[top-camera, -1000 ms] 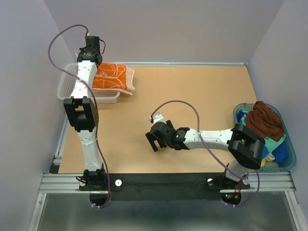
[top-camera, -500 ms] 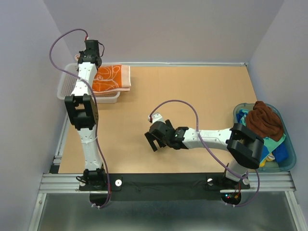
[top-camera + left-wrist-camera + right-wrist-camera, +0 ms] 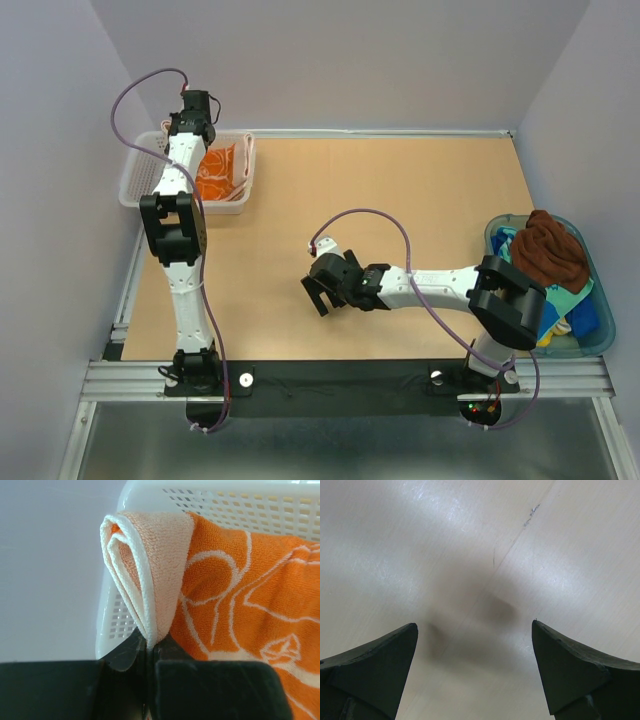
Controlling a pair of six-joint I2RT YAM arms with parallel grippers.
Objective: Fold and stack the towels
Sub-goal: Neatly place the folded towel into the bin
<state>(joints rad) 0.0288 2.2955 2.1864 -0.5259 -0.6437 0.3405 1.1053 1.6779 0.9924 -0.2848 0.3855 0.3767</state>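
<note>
An orange towel (image 3: pixel 218 172) with white line pattern and pale border hangs folded into the white mesh basket (image 3: pixel 138 186) at the far left. My left gripper (image 3: pixel 149 647) is shut on the towel's (image 3: pixel 240 595) pale folded edge, right by the basket wall (image 3: pixel 230 505). Out on the bare tabletop, my right gripper (image 3: pixel 318 297) stands open with nothing between its fingers (image 3: pixel 380 655). A crumpled dark brown towel (image 3: pixel 548 250) lies on top of other towels (image 3: pixel 565 300) in the blue-green tub at the right.
The translucent blue-green tub (image 3: pixel 598 340) sits at the table's right edge, beside the right arm's elbow (image 3: pixel 508 300). Grey walls close the table on the left, back and right. A metal rail (image 3: pixel 350 378) runs along the near edge.
The left gripper has pulled the orange towel leftward off the table and into the basket, where it now bunches narrower. The right arm has stayed in place.
</note>
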